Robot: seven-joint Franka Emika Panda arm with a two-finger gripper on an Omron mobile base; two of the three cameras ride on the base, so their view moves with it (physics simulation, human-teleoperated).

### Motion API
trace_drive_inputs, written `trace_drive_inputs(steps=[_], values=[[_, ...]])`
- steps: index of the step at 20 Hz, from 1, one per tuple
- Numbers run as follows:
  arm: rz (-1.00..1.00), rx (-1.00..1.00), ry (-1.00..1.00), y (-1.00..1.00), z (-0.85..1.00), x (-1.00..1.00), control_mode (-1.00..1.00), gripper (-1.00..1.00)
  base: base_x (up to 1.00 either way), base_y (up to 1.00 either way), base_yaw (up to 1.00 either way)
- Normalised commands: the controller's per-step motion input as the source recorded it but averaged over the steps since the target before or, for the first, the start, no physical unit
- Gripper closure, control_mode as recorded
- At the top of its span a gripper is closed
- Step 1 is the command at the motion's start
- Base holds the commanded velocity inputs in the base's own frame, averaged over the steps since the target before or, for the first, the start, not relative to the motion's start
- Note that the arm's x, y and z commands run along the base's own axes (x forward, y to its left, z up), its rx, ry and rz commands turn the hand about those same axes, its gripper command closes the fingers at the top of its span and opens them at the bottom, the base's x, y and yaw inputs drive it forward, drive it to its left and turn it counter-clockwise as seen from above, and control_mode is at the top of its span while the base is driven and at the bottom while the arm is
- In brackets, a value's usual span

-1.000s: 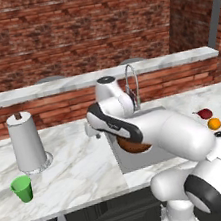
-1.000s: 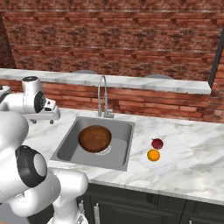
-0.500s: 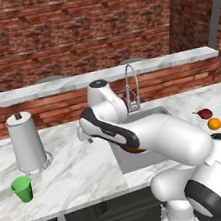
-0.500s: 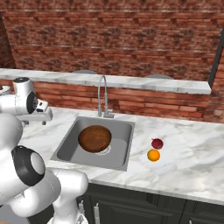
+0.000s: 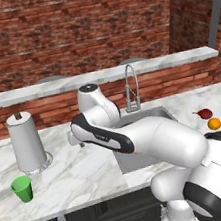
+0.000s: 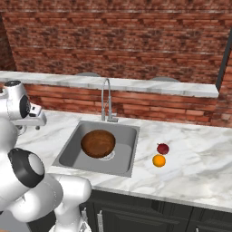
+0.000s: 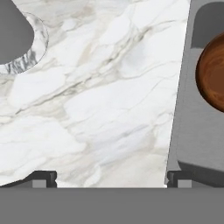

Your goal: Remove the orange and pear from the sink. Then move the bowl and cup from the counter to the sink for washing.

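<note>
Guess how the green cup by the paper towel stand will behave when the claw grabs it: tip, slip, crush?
The cup is small and narrows toward its base, so a sideways nudge would probably tip it. Its tapered, smooth-looking wall may let it slide down out of a squeeze. It looks empty and light, standing upright on the counter, so lifting should be easy.

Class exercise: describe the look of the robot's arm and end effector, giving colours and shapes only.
The arm is thick and rounded, with glossy white shells and dark bands and caps at the joints. The end effector ends in two small, dark, blocky tips. No cables are visible.
</note>
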Motion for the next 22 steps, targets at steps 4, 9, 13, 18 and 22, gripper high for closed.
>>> trace_drive_inputs(steps=[4, 9, 13, 18, 22], values=[[0.0, 0.0, 0.0, 0.32, 0.0, -0.07, -1.0, -1.0, 0.0, 0.0, 0.0], [0.0, 0.0, 0.0, 0.33, 0.0, -0.08, -1.0, -1.0, 0.0, 0.0, 0.0], [0.0, 0.0, 0.0, 0.33, 0.0, -0.08, -1.0, -1.0, 0.0, 0.0, 0.0], [0.0, 0.0, 0.0, 0.34, 0.0, -0.06, -1.0, -1.0, 0.0, 0.0, 0.0], [0.0, 0.0, 0.0, 0.31, 0.0, -0.06, -1.0, -1.0, 0.0, 0.0, 0.0]])
